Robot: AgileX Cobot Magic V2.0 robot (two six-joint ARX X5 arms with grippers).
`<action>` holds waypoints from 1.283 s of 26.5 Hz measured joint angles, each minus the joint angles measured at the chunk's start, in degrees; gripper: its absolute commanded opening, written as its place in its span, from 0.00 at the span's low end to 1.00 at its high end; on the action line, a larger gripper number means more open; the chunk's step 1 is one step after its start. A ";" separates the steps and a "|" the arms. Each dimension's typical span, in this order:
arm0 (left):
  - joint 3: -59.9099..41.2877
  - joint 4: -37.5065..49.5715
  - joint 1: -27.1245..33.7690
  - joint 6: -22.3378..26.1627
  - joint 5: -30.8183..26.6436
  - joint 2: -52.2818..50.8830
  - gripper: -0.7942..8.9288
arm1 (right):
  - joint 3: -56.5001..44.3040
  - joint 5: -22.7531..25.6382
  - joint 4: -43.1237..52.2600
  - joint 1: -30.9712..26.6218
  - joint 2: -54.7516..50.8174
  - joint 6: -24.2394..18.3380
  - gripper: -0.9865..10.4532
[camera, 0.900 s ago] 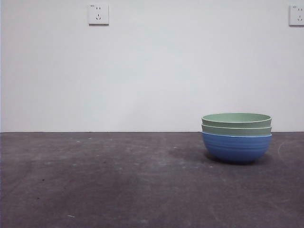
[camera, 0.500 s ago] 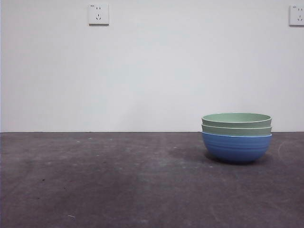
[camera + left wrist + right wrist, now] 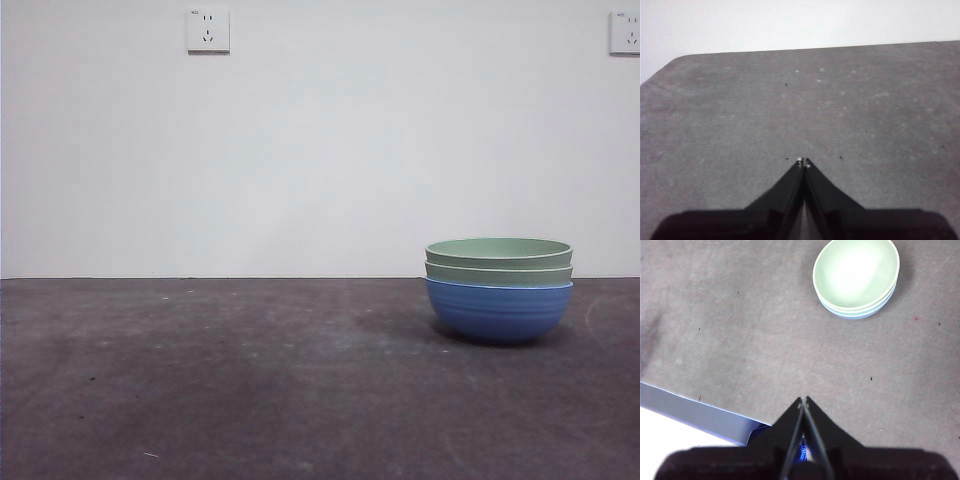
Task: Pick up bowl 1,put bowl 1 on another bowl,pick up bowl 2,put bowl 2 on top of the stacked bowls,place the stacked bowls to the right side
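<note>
The stacked bowls (image 3: 498,288) sat on the bench (image 3: 250,380), blue one at bottom. Right claw (image 3: 803,399) pinched together, empty, well apart from stack; left claw (image 3: 803,161) likewise, empty.

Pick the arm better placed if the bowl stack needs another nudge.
Right, tentatively. The right tool, jaws shut, has the stack of two pale green ribbed bowls on a blue ribbed bowl in view. The left tool, also shut, sees only the bare grey table.
</note>
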 measured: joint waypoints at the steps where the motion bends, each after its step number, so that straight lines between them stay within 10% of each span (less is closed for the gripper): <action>1: 0.00 0.00 0.00 -0.92 0.02 -0.07 0.08 | 0.00 0.02 0.00 0.00 0.00 0.00 0.09; 28: 0.00 0.00 0.00 -7.43 0.17 -0.07 0.08 | 0.00 0.70 0.35 -0.61 -0.15 -1.38 0.09; 34: 0.00 0.00 0.00 -7.43 0.15 -0.07 0.08 | -2.78 0.92 14.29 -5.22 -7.63 -3.41 0.09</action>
